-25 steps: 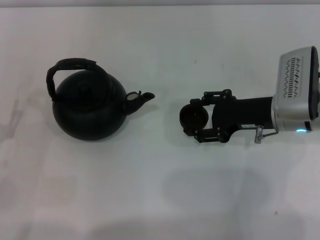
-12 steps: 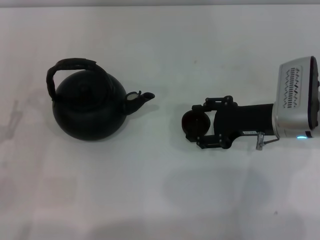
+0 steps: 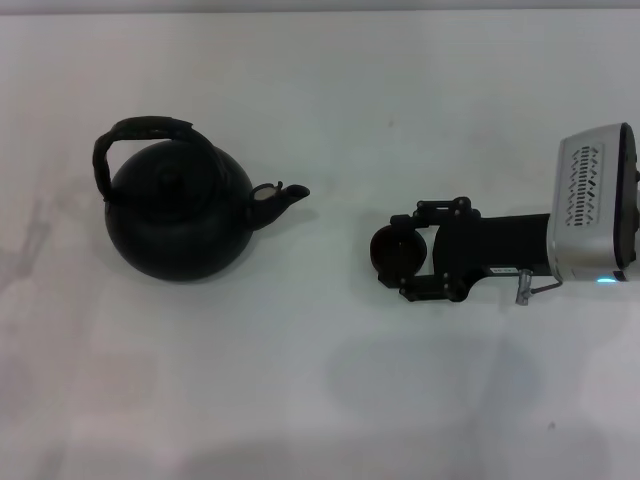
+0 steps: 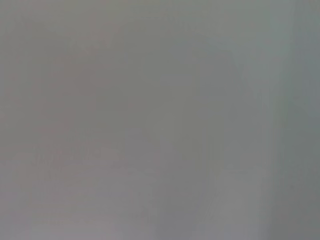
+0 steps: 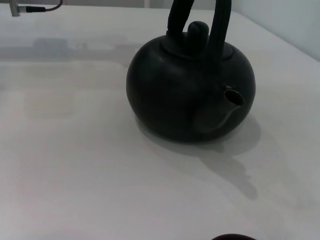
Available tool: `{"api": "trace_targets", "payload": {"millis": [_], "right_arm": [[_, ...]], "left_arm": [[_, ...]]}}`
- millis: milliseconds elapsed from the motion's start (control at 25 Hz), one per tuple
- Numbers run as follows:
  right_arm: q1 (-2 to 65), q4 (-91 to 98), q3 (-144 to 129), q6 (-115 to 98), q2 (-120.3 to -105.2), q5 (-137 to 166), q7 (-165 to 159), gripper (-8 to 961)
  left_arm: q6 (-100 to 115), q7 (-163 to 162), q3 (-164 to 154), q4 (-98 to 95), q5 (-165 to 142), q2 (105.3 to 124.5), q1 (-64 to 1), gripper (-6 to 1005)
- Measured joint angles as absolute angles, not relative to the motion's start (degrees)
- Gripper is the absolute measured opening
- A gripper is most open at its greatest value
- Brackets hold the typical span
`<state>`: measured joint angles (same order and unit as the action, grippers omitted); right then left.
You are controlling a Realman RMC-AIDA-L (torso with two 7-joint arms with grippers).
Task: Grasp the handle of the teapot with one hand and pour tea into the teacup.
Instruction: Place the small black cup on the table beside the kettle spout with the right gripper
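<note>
Two dark vessels sit on a pale, smooth, matte table (image 3: 320, 400), well apart from each other. Nearest the robot's right side, the right gripper (image 3: 400, 256) reaches in low over the table from the right edge of the head view, its black linkage fingers (image 3: 432, 210) standing on either side of the teacup (image 3: 397, 251). The cup is small, round and dark, with a reddish-brown tint along its rim, and it lies between the jaws at their tips; they are nearly wide open and hold the cup by its sides. Behind the fingers the arm runs into a black cylinder and then a grey, vented housing with a small blue light.

Farther to the left stands the teapot (image 3: 180, 215), a big rounded, matte black body like cast iron, upright on the table. Its short spout (image 3: 280, 195) points to the right, straight toward the cup and gripper. The handle (image 3: 140, 135), an arched bail with a rough wrapped look, spans the lid with its knob (image 5: 198, 31); in the right wrist view it rises steeply above the pot.

Only a blank grey field fills the left wrist view, and the left gripper appears nowhere.
</note>
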<state>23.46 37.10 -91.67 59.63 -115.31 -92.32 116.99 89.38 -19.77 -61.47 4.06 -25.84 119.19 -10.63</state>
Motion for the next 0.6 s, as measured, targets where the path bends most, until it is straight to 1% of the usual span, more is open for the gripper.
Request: {"api": "trace_targets", "payload": {"millis": [600], "right_arm": [[23.30, 37.43, -91.66, 59.76, -115.31, -92.27, 116.74, 782]], "left_arm": [[89.39, -19.79, -61.43, 4.04, -25.84, 119.18, -10.45, 861]]}}
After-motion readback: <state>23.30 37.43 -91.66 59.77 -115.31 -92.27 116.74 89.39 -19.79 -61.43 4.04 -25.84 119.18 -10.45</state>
